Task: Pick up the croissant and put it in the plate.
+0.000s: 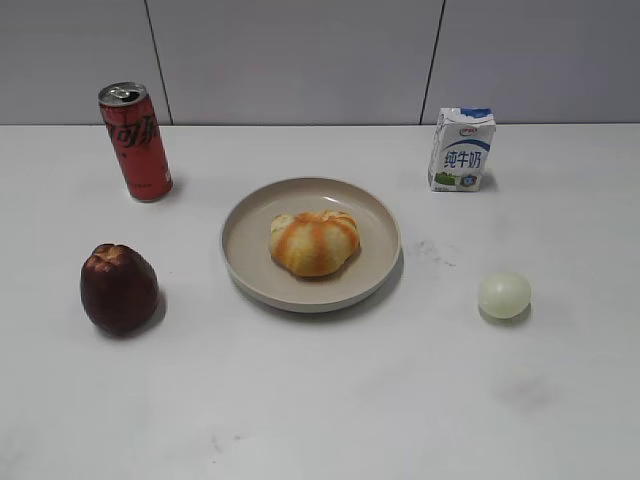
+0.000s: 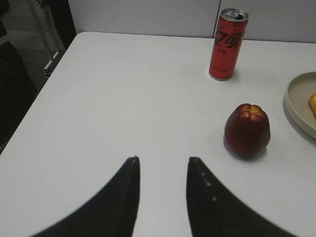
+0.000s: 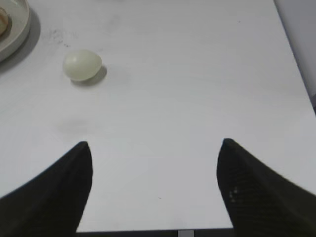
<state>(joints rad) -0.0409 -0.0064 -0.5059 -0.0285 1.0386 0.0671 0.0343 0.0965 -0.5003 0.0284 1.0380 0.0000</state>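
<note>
White table (image 1: 320, 400); croissant (image 1: 314, 242) on plate (image 1: 250, 262).

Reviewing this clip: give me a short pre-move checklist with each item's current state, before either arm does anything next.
1. Croissant inside the plate: ok, it rests near the middle, within the rim.
2. Left gripper empty: ok, fingers apart over bare table, nothing between them.
3. Right gripper empty: ok, fingers wide apart, nothing held.
4. Both grippers away from the plate: ok, neither appears in the exterior view.
5. Bystanders undisturbed: ok, red can and milk carton upright; dark red fruit and pale ball apart from the plate.
6. Croissant undamaged: cannot tell.
</note>
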